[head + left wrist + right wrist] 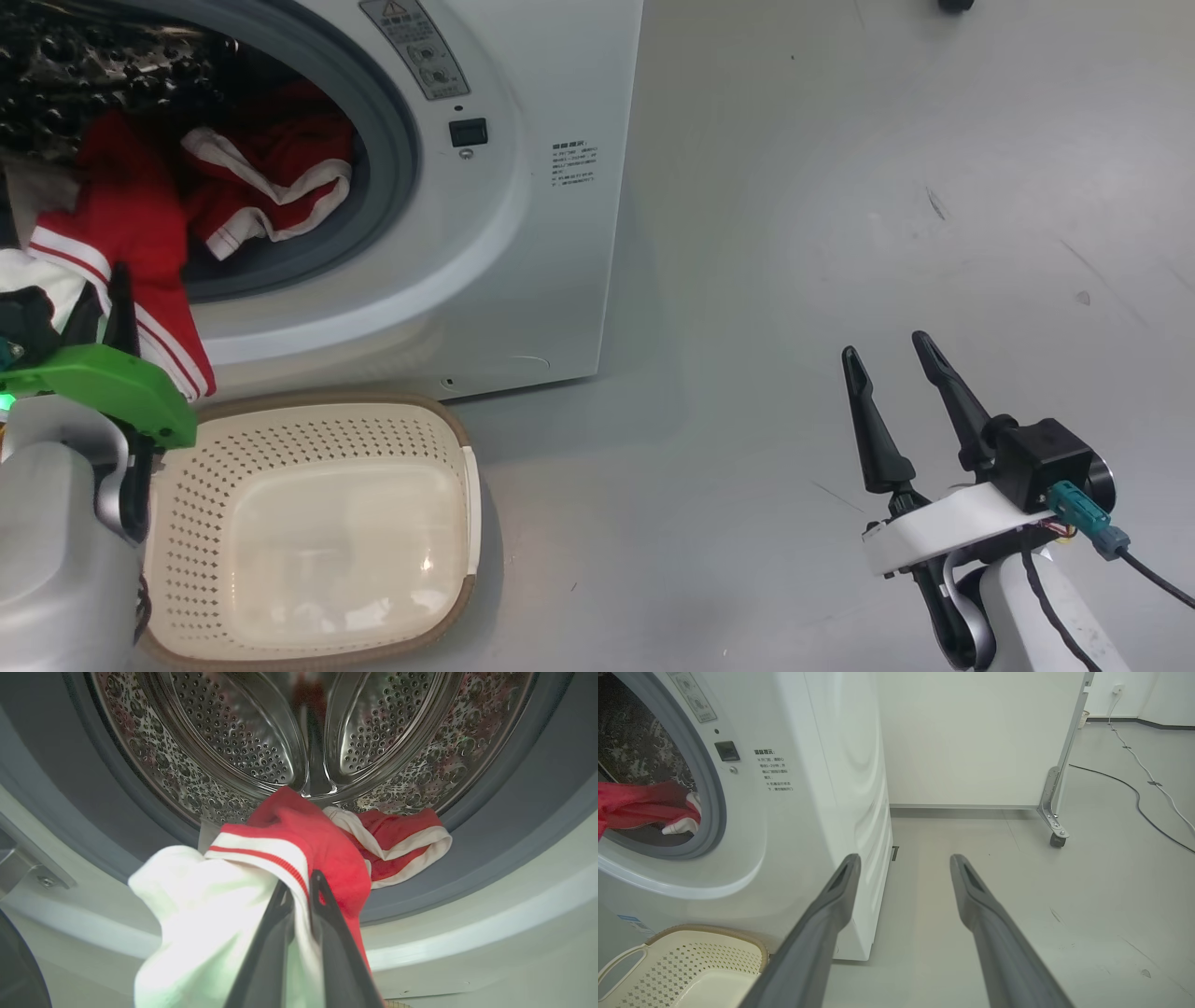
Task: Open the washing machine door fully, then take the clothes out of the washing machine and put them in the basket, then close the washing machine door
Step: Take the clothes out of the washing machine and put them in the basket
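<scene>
The washing machine [532, 233] has its opening uncovered; a dark curved piece of the washing machine door [16, 966] shows beside the hinge. My left gripper [114, 280] [299, 884] is shut on the clothes at the drum's mouth: a red garment with white stripes [140, 224] [327, 849] and white fabric [196, 905], partly pulled over the grey ring. Another red garment with white trim [271, 187] [402, 844] [640, 805] lies in the drum. The cream basket [308, 415] [705, 931] stands empty on the floor just below. My right gripper [882, 347] [904, 858] is open, off to the right.
Grey floor stretches to the right of the machine. A white partition on wheels [971, 737] stands behind it, with a caster [1057, 840] at its corner. A cable [1134, 788] runs across the floor at the far right.
</scene>
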### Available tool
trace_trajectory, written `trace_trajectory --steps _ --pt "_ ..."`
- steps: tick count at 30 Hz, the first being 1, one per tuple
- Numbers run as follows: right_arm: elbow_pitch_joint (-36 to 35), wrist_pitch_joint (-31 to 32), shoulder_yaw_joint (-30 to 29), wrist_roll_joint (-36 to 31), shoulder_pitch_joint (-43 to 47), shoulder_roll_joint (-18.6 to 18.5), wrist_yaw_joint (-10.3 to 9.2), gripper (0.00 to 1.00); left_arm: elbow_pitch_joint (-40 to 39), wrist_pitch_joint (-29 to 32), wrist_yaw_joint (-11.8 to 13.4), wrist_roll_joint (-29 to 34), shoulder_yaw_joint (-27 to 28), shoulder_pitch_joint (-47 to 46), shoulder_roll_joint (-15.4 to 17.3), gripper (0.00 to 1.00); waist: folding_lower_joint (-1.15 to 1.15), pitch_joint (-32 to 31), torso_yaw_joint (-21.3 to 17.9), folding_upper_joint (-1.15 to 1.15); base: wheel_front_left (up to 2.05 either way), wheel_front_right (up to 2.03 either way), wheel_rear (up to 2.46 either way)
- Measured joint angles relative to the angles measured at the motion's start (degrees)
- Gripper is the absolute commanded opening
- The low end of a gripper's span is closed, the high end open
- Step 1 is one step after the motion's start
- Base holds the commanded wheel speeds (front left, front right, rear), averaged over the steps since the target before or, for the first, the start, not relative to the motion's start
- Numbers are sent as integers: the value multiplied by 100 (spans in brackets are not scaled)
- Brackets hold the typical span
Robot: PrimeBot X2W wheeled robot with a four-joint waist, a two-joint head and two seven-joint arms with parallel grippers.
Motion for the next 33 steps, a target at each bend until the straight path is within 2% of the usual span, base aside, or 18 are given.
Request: trace_trajectory --steps 6,19,25,33 --pt "-1 0 -90 0 137 -24 0 100 -226 -400 -57 156 -212 201 -99 0 0 -263 162 0 0 0 0" --pt "-4 0 -120 1 316 -21 2 100 -856 -521 -127 297 -335 461 -168 0 0 -651 426 0 0 0 0" --pt "-9 0 -121 1 383 -21 34 100 -1467 -538 -176 359 -393 514 -172 0 0 -786 509 0 0 0 0" --pt "-20 0 -97 1 483 -18 36 100 -2744 -538 -177 555 -237 589 -169 0 0 -840 571 0 0 0 0"
